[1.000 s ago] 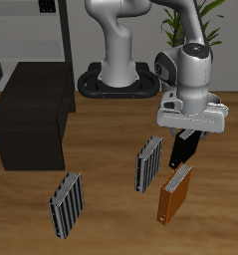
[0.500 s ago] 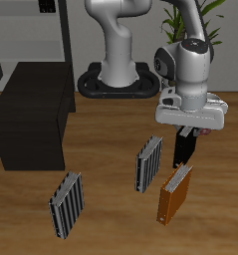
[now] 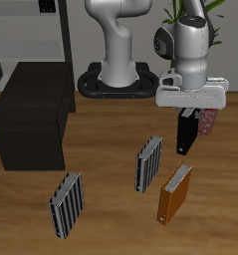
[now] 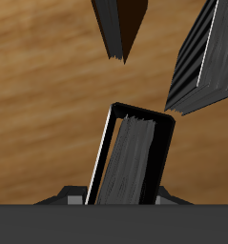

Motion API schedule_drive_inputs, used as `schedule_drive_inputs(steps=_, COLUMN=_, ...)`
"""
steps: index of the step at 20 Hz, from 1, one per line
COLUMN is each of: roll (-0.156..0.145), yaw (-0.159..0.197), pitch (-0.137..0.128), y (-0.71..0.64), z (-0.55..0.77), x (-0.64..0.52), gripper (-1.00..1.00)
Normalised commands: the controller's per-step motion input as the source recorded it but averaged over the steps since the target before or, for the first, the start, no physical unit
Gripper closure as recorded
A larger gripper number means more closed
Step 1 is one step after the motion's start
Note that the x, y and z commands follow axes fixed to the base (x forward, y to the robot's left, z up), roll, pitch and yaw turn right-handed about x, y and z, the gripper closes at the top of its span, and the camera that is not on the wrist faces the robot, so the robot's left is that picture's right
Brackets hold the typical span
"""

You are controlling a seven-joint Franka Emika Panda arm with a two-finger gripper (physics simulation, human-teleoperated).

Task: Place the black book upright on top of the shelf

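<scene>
My gripper (image 3: pixel 188 117) is shut on the black book (image 3: pixel 186 133) and holds it clear of the table, hanging nearly upright below the fingers. In the wrist view the black book (image 4: pixel 134 164) fills the space between the jaws, its pale page edge showing. The shelf (image 3: pixel 31 122) is the large dark cabinet with a flat top at the far side of the table from the gripper. Its top is bare.
An orange-brown book (image 3: pixel 174 193) stands below the gripper near the front edge, with a grey striped book (image 3: pixel 148 162) beside it and another (image 3: pixel 66 204) farther along. A reddish object (image 3: pixel 211 121) sits behind the gripper. A light grey rack (image 3: pixel 31 30) stands behind the shelf.
The gripper has risen with the black book in it. The book stood upright on the table and now hangs clear above the orange-brown book.
</scene>
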Motion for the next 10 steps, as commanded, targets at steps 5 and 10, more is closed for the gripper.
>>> schedule_drive_inputs(steps=5, roll=0.040, yaw=0.061, pitch=-0.024, y=-0.04, z=0.55, x=-0.17, gripper=1.00)
schedule_drive_inputs(steps=10, roll=0.021, yaw=0.063, pitch=-0.024, y=-0.10, z=0.58, x=-0.15, gripper=1.00)
